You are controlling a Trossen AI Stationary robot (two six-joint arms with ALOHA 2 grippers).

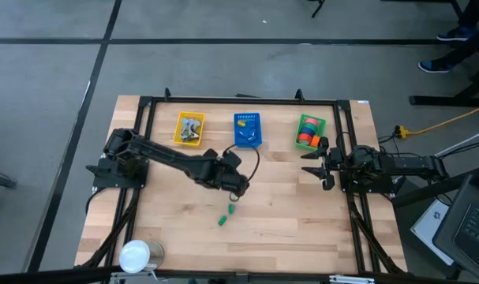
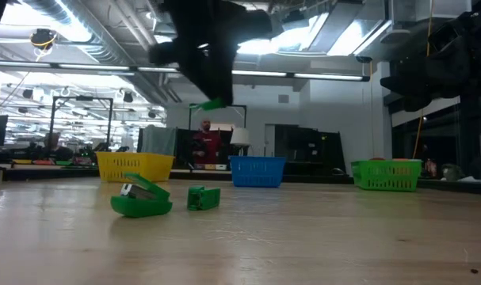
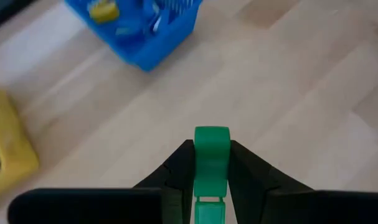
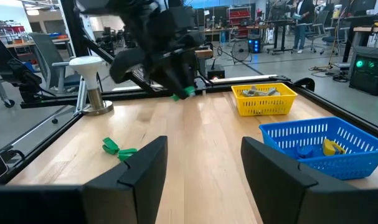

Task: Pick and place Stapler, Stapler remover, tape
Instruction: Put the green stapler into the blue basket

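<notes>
Worktop: pale wood worktop (image 1: pixel 302 213), three baskets along its far edge.
Left gripper (image 1: pixel 237 188): above the middle, clenched on a green piece (image 3: pixel 211 155), its long axis lying along the fingers.
Blue basket (image 1: pixel 247 130): toward the far edge from that gripper, likely drop spot.
Loose green pieces (image 1: pixel 226 216): nearer the front edge.
Tape (image 1: pixel 307 132): in the green basket (image 1: pixel 321 124).
Right gripper (image 1: pixel 321 164): right side, fingers spread, empty.

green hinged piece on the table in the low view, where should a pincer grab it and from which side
Probably grip the green hinged piece across its low rounded base, from straight above: it lies flat, flap tilted up, apart from the green block beside it. The open right pincer is free; the left pincer holds a third green piece.
</notes>
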